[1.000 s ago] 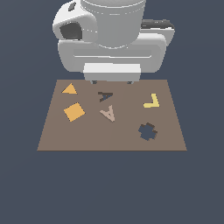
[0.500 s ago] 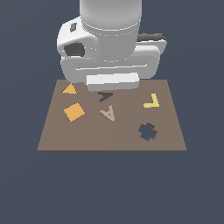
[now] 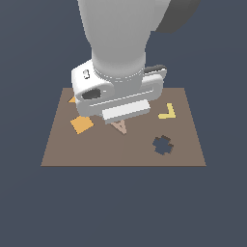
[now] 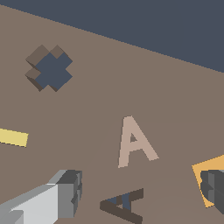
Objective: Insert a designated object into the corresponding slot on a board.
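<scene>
The pale pinkish-tan A piece (image 4: 133,142) lies flat on the brown board (image 4: 175,100). The dark A-shaped slot (image 4: 122,204) is right beside it. My gripper (image 4: 141,189) is open and empty above the board. One finger (image 4: 65,192) shows to one side of the slot, the other finger (image 4: 212,186) over the orange square. In the exterior view my hand (image 3: 120,96) hangs low over the board (image 3: 58,154). Most of the A piece (image 3: 119,127) shows there, and the slot is hidden behind the hand.
An orange square (image 3: 82,124) lies at the exterior view's left, with a corner of the orange triangle (image 3: 72,100) behind it. A yellow L piece (image 3: 167,112) and the dark cross-shaped cutout (image 3: 163,144) are at the right.
My hand has come down and forward over the board's middle. It now hides the A slot and the upper end of the A piece in the exterior view. The pieces have not moved.
</scene>
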You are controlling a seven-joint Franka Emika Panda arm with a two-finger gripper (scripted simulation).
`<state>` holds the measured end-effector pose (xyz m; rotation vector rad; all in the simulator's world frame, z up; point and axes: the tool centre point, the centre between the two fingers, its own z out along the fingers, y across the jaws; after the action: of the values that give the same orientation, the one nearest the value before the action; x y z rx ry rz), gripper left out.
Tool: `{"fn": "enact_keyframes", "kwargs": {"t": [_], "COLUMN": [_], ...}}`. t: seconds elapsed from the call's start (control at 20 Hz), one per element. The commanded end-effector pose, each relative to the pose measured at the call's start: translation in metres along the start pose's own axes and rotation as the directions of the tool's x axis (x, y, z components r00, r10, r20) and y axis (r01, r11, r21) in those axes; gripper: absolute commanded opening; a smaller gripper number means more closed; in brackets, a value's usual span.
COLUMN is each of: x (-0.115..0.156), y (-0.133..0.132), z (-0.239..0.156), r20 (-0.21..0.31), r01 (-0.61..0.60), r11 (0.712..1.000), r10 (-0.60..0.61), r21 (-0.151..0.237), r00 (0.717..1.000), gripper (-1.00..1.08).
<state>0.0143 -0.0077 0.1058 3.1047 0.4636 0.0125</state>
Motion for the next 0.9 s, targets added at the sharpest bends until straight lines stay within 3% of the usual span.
{"fn": "enact_keyframes", "kwargs": {"t": [0.0,0.45,0.85], "x": [0.003,0.011,0.012], "y": [0.002,0.005,0.005], "z": [0.015,0.049,0.056], "r20": [0.001,0.005,0.007], "r01": [0.061,0.201,0.223], "r11": [0.998,0.980,0.975], "r10": [-0.061,-0.201,-0.223], "r21": [0.002,0.005,0.006], "r00": [0.998,0.980,0.975], "gripper": [1.00,1.00,1.00]}}
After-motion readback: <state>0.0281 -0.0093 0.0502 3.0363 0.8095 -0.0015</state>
